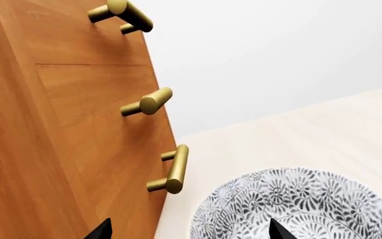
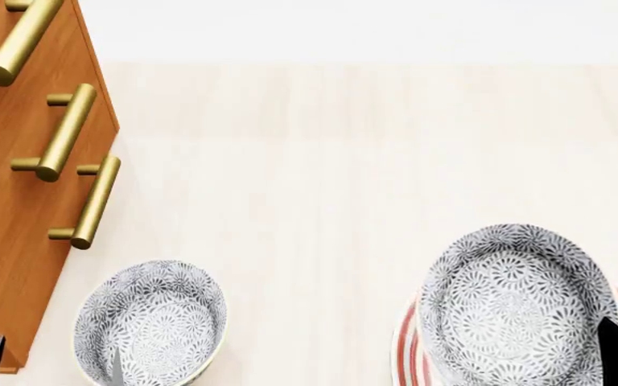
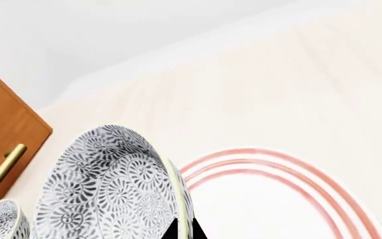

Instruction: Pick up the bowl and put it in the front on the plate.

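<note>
We see our right gripper [image 3: 185,230] pinching the rim of the bowl [image 2: 513,310], one finger inside and one outside, holding it tilted over the near left part of the plate [image 3: 277,199]. Our left gripper [image 1: 187,230] hangs open, its fingers well apart, above a second bowl [image 2: 150,322] standing on the pale table [image 2: 331,161] beside the wooden cabinet [image 2: 9,201] with brass handles [image 2: 67,133].

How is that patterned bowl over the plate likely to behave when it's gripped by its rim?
The bowl looks like rigid glazed ceramic, so it should keep its shape but may be slippery at the thin rim. It appears tilted above the plate with the right gripper at one edge, so it could swing or slip. It would probably chip if dropped.
</note>
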### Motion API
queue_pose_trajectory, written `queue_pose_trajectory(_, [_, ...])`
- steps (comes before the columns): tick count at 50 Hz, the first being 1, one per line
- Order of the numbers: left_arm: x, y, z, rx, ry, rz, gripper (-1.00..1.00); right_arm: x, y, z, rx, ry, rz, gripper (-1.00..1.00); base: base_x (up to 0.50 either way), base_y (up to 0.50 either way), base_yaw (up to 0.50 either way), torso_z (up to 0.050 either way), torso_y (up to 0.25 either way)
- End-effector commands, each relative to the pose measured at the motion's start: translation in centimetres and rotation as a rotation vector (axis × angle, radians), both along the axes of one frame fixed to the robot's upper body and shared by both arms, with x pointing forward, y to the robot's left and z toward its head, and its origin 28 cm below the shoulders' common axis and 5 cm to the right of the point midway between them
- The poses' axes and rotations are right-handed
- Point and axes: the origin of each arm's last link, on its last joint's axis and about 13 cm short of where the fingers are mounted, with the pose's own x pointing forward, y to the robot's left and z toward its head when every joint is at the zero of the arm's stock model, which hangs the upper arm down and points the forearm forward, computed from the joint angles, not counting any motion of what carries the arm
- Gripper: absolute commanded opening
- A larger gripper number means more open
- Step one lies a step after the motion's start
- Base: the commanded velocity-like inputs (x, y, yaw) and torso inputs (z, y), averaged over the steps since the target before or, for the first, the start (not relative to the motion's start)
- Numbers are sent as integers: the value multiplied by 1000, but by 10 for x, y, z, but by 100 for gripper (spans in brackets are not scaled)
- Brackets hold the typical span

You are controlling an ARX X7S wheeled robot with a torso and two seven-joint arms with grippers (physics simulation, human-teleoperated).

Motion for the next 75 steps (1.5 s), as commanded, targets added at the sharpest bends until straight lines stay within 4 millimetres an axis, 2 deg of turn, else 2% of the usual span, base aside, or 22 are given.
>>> queue_pose_trajectory(1, [1, 0, 1, -7, -7, -6, 100, 2, -2, -7, 33, -12, -29, -100, 0, 0, 0, 0, 0])
queue_pose_trajectory(37, [2, -1, -1, -9, 10, -9, 100, 15, 0, -43, 94, 75, -92, -100, 0, 0, 0, 0, 0])
queue_pose_trajectory(75, [2, -1, -4, -14, 28, -15, 100, 20, -3, -59, 98, 114, -139, -100, 0, 0, 0, 0, 0])
